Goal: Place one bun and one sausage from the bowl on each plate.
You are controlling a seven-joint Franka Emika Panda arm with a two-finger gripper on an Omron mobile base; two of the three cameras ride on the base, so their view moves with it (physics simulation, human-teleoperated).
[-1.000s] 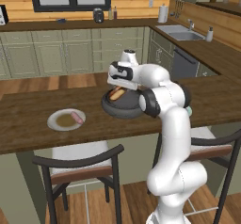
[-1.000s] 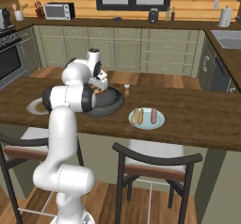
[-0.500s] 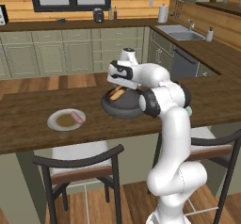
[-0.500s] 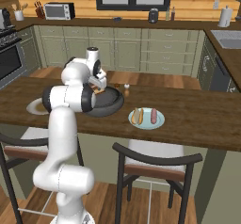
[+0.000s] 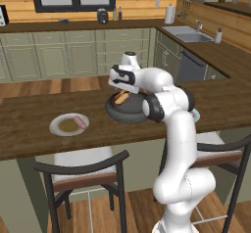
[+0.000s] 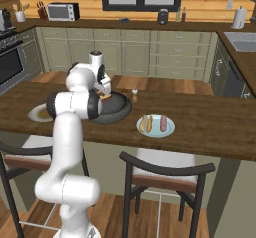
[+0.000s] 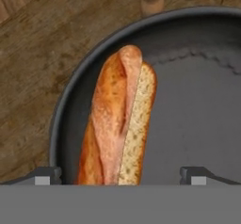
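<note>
Little has shifted since the earlier frames: gripper (image 7: 120, 176) still hangs over the bowl (image 7: 197, 105) on the counter (image 5: 29, 129), jaws spread wide, empty. Split bun (image 7: 117, 119) lies in the bowl by its rim, between the fingertips (image 7: 47, 175).

Golden bun (image 7: 117, 119) in dark bowl (image 7: 197, 124)

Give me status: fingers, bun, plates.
Fingers open over the bowl, nothing held. Bun in bowl, between them. Left plate has sausage only; right plate full. Path clear.
</note>
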